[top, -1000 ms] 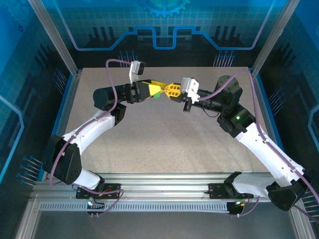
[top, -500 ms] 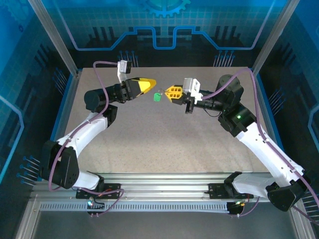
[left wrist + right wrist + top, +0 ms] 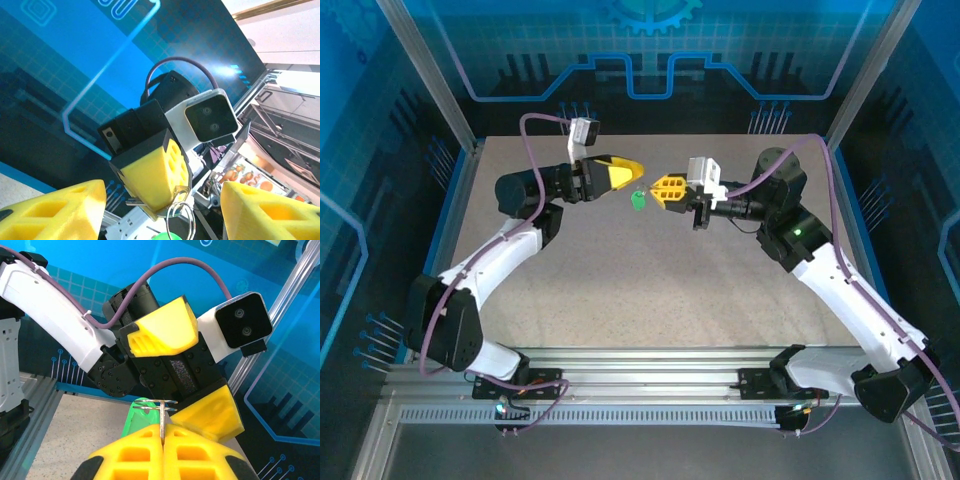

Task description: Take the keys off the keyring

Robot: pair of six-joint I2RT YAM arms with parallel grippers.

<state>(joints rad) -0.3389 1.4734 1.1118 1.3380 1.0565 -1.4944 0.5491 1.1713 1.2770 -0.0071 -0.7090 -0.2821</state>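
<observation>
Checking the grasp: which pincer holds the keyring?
The right pincer, shut on the keyring; the left pincer gapes open, holding nothing.

Beige, speckled, flat rectangular table (image 3: 650,290), matte surface. Blue trim (image 3: 453,225) runs along its side edges. A silver slotted aluminium rail (image 3: 650,362) spans the near edge, and both black arm bases (image 3: 520,378) sit on it.

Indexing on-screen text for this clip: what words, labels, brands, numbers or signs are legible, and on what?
None legible.
Blue backdrop: gear and circuit graphics, no lettering.
Green tag on the keyring gripped by the right tool: no print I can make out.
</observation>
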